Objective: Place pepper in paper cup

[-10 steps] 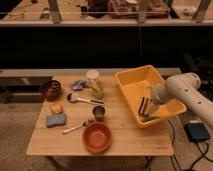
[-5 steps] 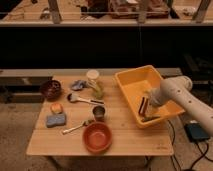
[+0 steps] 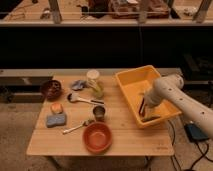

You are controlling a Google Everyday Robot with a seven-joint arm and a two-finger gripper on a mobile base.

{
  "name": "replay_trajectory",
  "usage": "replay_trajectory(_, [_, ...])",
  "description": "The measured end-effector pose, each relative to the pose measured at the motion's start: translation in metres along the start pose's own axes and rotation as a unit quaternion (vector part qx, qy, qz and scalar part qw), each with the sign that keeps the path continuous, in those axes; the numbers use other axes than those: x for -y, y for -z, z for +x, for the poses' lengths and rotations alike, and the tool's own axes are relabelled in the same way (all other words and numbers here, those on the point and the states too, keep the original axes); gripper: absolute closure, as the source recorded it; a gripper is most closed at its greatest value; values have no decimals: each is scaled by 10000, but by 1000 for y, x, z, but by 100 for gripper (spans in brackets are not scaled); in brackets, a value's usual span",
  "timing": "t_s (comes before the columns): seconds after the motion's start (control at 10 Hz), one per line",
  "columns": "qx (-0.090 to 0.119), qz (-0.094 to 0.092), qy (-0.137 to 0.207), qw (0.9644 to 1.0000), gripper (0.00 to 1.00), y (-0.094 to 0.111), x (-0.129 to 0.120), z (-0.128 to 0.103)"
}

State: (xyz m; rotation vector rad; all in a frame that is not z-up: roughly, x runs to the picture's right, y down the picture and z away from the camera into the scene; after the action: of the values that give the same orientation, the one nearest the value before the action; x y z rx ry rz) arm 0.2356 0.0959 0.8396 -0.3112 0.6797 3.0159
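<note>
Gripper (image 3: 144, 108) down in the yellow bin (image 3: 131, 86), right of frame, jaws spread, gripping nothing.
Its tips merge with dark sticks (image 3: 151, 119); pepper (image 3: 98, 92) barely discernible beside paper cup (image 3: 93, 79); wooden table (image 3: 125, 136), dim room.

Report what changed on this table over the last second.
The arm swung left, bringing its white elbow further over the yellow bin. The gripper moved lower into the bin, open, with nothing visibly taken hold of or let go. The paper cup, metal cup and orange bowl did not move.
</note>
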Motion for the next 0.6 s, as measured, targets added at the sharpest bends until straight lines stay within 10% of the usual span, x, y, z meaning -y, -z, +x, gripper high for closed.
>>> replay_trajectory(0.6, [2,1,-10,10000,20,0,1,-1])
